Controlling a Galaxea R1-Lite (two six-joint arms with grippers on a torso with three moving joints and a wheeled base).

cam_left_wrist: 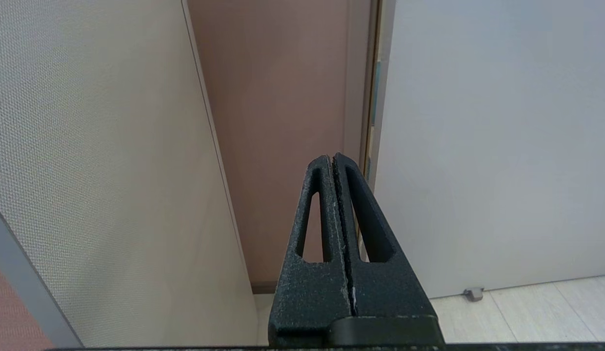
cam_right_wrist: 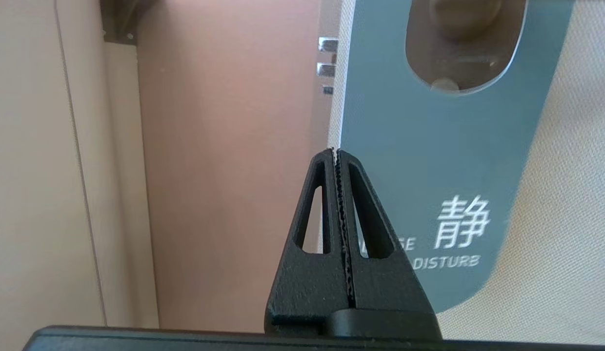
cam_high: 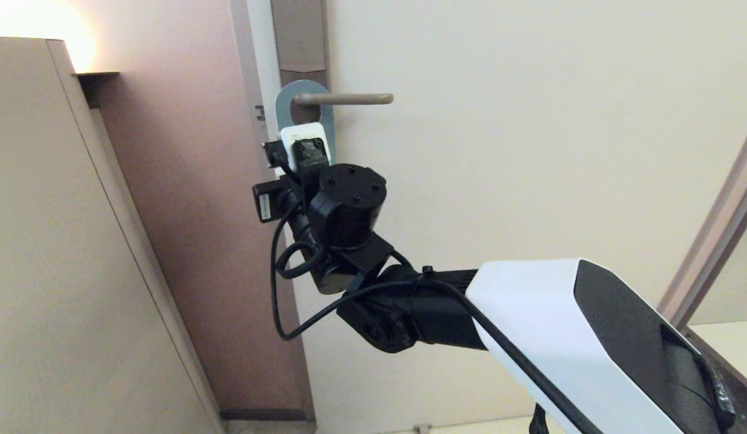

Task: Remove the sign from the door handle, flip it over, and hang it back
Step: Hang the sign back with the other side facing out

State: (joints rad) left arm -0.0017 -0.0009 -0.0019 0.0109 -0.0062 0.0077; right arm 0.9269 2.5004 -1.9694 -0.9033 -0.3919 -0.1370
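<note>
The sign point(cam_high: 281, 111) hangs by its oval hole on the door handle point(cam_high: 349, 99), blue face with white text outward point(cam_right_wrist: 429, 146). The handle point(cam_right_wrist: 463, 14) shows through the hole in the right wrist view. My right gripper point(cam_right_wrist: 336, 151) is raised in front of the sign's lower part. Its jaws are shut, with the tips right at the sign's edge on the door-frame side and nothing seen between them. In the head view the wrist hides the fingers and most of the sign. My left gripper point(cam_left_wrist: 332, 157) is shut and empty, held low and pointing level at the door's frame-side edge.
A beige partition point(cam_high: 48, 241) stands close on the left, with a pink-brown wall point(cam_high: 187, 211) between it and the door frame. The pale door point(cam_high: 530, 120) fills the right. A small door stop point(cam_left_wrist: 473, 294) sits on the floor.
</note>
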